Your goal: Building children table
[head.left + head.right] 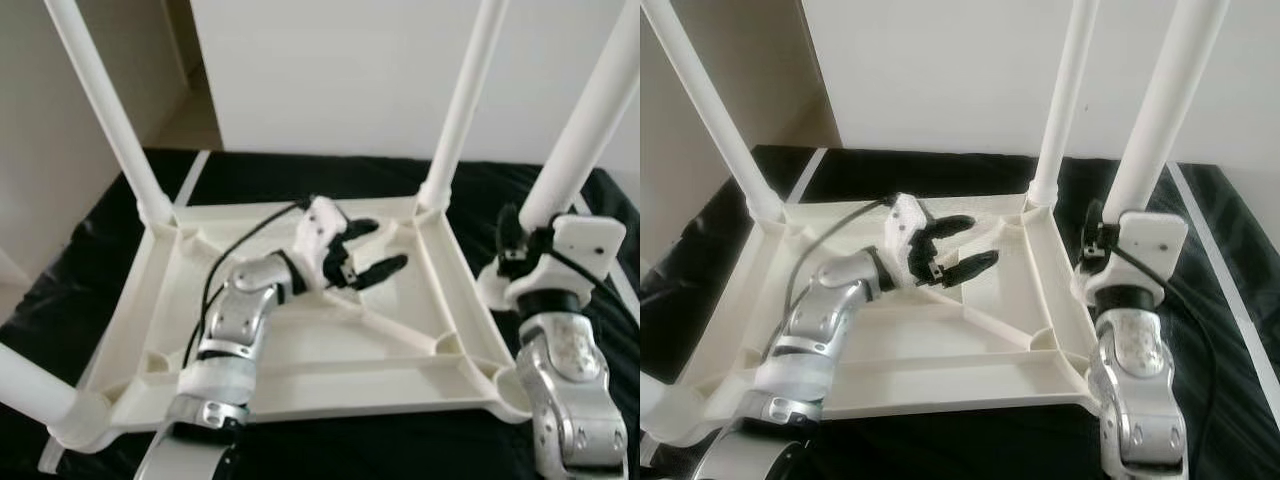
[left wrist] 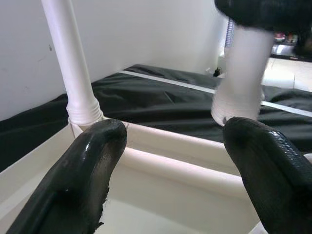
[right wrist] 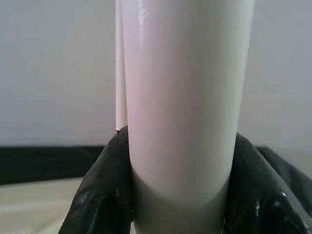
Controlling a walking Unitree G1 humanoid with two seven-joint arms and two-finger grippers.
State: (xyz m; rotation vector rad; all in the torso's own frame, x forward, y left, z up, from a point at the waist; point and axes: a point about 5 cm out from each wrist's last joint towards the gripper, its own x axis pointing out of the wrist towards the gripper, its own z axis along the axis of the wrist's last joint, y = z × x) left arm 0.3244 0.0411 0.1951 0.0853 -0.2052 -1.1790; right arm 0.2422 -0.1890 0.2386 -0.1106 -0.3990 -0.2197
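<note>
White plastic table (image 1: pixel 300 375) lies upside down on black sheet (image 1: pixel 90 290); right gripper (image 1: pixel 520 245) clamps a loose leg (image 1: pixel 585 120), left gripper (image 1: pixel 365 250) hovers spread, empty, over the underside

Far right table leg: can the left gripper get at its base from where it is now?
Probably yes. The left gripper hovers open over the upturned tabletop, and only bare underside and a low rib lie between it and the far right leg. The right gripper is shut on a loose leg, out of that path.

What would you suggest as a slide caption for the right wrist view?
Right gripper clamped around a white table leg.
</note>
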